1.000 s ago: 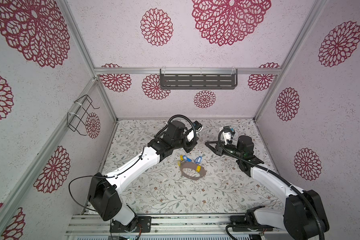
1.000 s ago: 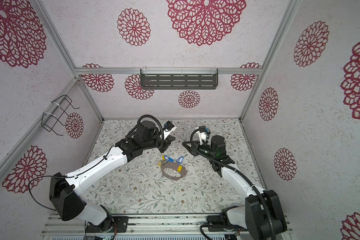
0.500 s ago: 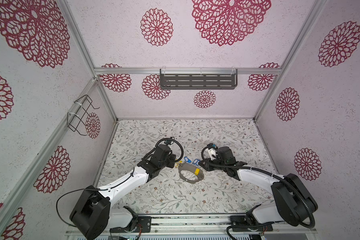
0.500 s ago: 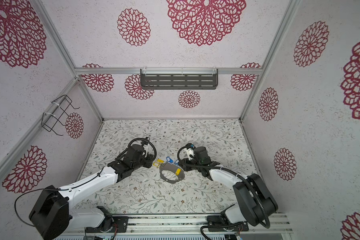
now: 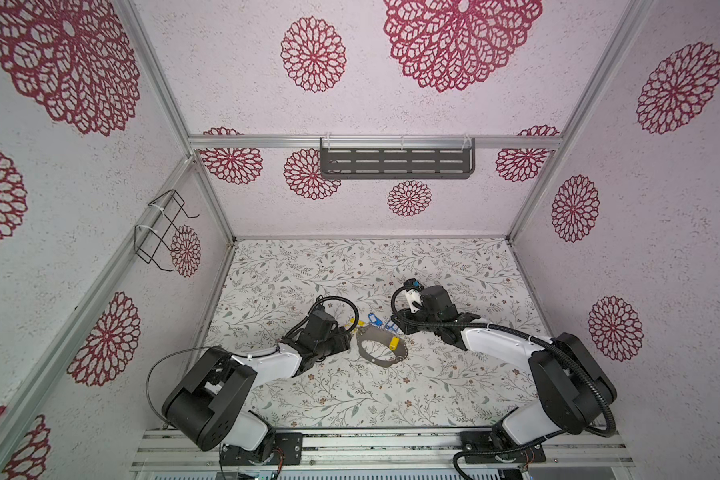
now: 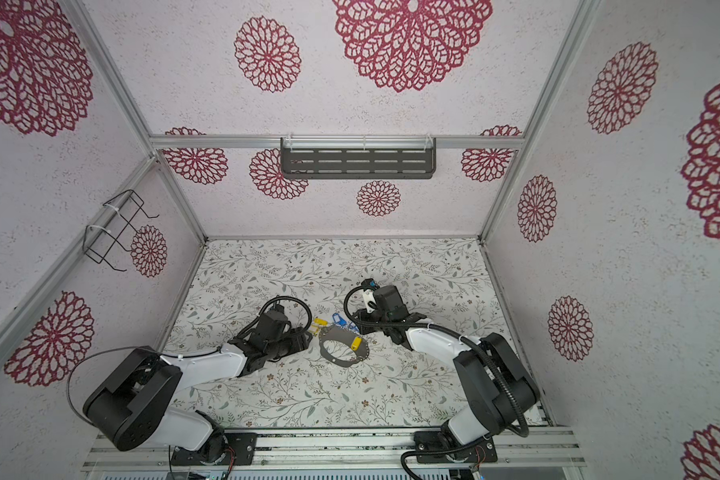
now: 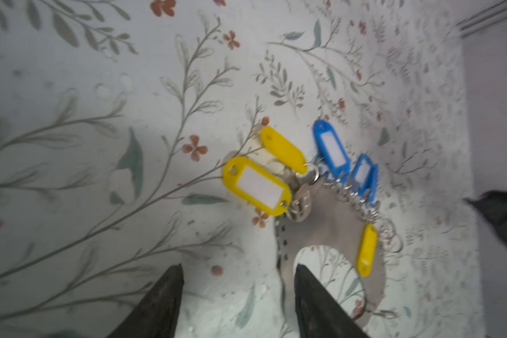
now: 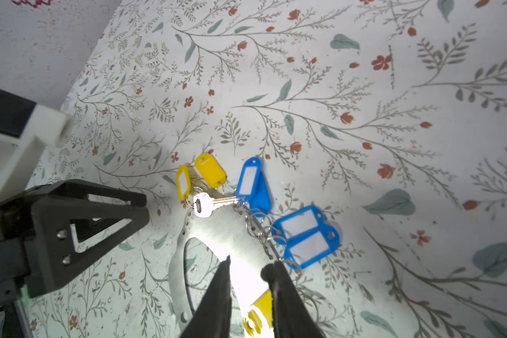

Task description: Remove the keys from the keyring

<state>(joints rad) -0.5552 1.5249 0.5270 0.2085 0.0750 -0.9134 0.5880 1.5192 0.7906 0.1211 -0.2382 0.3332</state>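
Both arms had descended to the keyring [image 7: 328, 216], left gripper [image 7: 238, 266] jaws released wide, right gripper [image 8: 249, 262] jaws barely parted, keys [image 7: 256, 185] still attached.

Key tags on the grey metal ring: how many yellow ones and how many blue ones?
Yellow oblong plastic key tags: 3
Blue oblong plastic key tags: 3 clear, maybe 1 more tucked underneath
Total: 6, maybe 7

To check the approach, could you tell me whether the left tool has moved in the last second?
Yes. The left tool has dropped away from the back-wall shelf toward the front, ending beside the keyring.
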